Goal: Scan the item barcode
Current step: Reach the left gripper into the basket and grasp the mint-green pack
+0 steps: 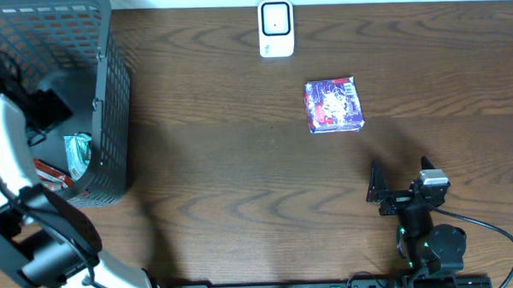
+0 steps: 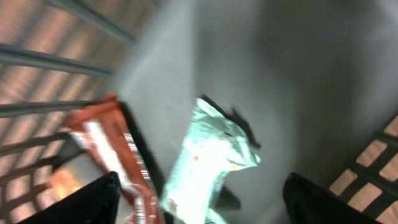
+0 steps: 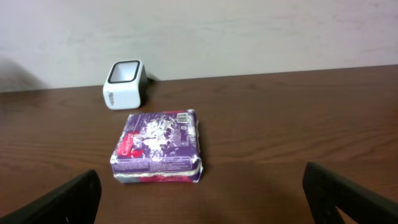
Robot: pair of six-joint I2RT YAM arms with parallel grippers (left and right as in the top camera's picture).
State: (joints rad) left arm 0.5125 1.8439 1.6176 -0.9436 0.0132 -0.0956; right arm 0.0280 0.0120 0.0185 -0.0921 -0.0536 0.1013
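Observation:
My left gripper (image 2: 205, 204) is down inside the grey mesh basket (image 1: 109, 98). It is open, with its dark fingertips (image 2: 93, 200) far apart. A mint-green packet (image 2: 208, 165) lies on the basket floor between and just ahead of the fingers, not gripped. An orange-red packet (image 2: 115, 155) lies beside it on the left. A purple item (image 1: 333, 105) rests flat on the table, with a small label on its top (image 3: 182, 116). The white scanner (image 1: 275, 28) stands behind it. My right gripper (image 3: 208, 202) is open, low over the table, short of the purple item (image 3: 158, 146).
The basket's wire walls (image 2: 56, 62) close in around my left gripper. In the overhead view the mint-green packet (image 1: 77, 153) and the orange-red packet (image 1: 52, 172) sit in the basket's near corner. The right arm (image 1: 421, 215) is at the table's front right.

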